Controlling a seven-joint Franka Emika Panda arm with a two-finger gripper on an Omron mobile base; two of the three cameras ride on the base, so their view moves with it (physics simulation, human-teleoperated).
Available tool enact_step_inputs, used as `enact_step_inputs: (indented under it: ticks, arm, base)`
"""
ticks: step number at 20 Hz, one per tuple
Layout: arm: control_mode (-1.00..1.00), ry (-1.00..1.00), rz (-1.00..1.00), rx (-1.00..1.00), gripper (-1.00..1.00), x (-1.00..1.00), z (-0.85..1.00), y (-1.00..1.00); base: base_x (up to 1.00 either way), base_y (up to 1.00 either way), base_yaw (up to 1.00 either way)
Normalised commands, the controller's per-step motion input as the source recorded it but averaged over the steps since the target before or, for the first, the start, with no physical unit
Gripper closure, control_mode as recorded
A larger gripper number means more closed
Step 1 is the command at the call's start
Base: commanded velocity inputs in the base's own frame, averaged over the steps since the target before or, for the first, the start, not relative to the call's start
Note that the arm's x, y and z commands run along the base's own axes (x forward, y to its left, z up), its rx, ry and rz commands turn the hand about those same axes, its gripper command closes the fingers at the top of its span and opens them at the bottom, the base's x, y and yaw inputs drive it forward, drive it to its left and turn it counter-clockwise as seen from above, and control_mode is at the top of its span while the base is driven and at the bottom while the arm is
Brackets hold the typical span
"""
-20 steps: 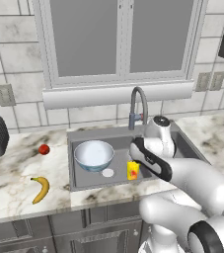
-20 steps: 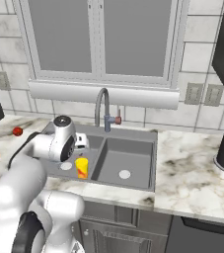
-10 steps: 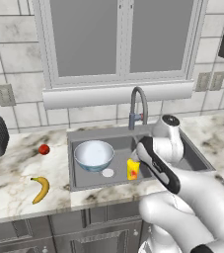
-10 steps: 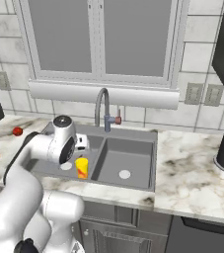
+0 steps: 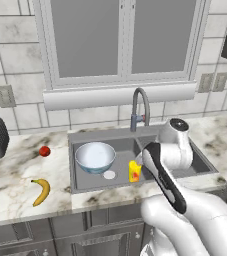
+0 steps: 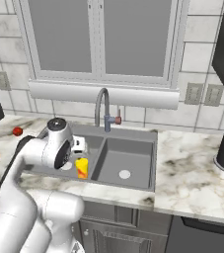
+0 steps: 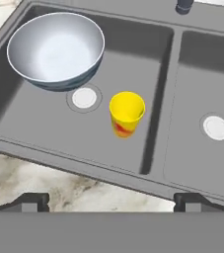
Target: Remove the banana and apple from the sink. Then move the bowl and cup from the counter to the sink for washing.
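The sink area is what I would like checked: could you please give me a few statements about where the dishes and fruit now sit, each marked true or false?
1. The bowl sits inside the left basin of the sink. True.
2. The cup lies tipped over on the counter. False: it stands upright in the same basin as the bowl.
3. The banana lies on the counter, left of the sink. True.
4. The apple is in the right basin. False: it sits on the counter, left of the sink.
5. The claw grips the cup. False: its tips are wide apart, clear of the cup.
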Motion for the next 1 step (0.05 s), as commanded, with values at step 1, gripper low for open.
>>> enact_step_inputs:
  ticks: [1]
  arm:
    - [-1.00, -0.12, -0.09, 0.00, -1.00, -0.27, 0.07, 0.00]
  base:
    - [0.00, 0.00, 0.00]
